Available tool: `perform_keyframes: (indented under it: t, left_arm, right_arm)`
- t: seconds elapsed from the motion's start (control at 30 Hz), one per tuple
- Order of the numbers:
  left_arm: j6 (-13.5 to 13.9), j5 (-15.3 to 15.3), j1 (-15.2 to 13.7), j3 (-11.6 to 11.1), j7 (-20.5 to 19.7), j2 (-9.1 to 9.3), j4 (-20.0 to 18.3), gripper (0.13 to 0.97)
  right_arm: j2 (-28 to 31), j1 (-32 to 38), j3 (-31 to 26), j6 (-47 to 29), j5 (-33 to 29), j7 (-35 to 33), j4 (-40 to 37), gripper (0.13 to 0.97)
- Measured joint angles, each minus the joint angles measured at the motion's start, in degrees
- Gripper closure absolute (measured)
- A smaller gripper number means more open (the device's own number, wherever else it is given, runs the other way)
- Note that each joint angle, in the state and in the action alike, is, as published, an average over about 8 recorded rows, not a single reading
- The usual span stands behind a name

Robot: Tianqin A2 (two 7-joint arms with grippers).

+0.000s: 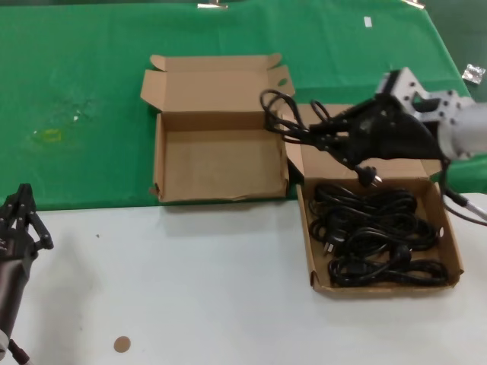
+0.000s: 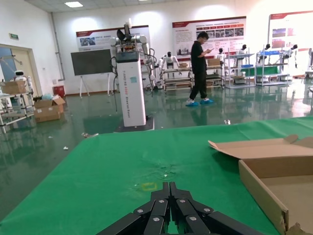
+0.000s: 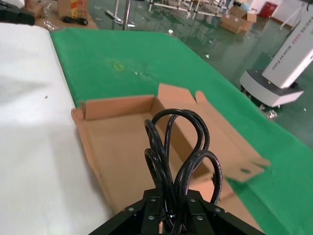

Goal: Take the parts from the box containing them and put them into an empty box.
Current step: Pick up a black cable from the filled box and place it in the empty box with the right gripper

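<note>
While my right pincer (image 1: 329, 137) is clamped on one black power cord (image 1: 293, 122), that cord hangs in the air over the gap between the two boxes, its glossy rubber loops fanning out toward the empty box (image 1: 221, 156) and a plug dangling below the pincer. I see the loops squeezed between the pincer's links in the right wrist view, so the fingers are closed on the bundle (image 3: 178, 161). Remaining cords (image 1: 374, 236) lie coiled in the source box (image 1: 380, 285) at the table's right; they overlap too much for me to count exactly, several at least. Two cardboard boxes total: the empty one is wider than deep, lid folded back with angled corner ears, one with a hole, sitting on the green cloth (image 1: 76, 91). My left pincer (image 1: 27, 220) rests low at the left over the white table (image 1: 190, 289), fingers together. A banner on a white pillar (image 2: 131, 93) has writing, unreadable to me.
</note>
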Motion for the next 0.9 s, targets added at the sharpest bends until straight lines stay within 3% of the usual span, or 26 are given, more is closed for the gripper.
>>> perform_keyframes:
  t: [0.9]
  left_arm:
    - [0.0,0.0,0.0,0.0,0.0,0.0,0.0,0.945]
  right_arm:
    - [-20.86,13.09,-4.66,4.03,0.04,-13.9,-25.23,0.896]
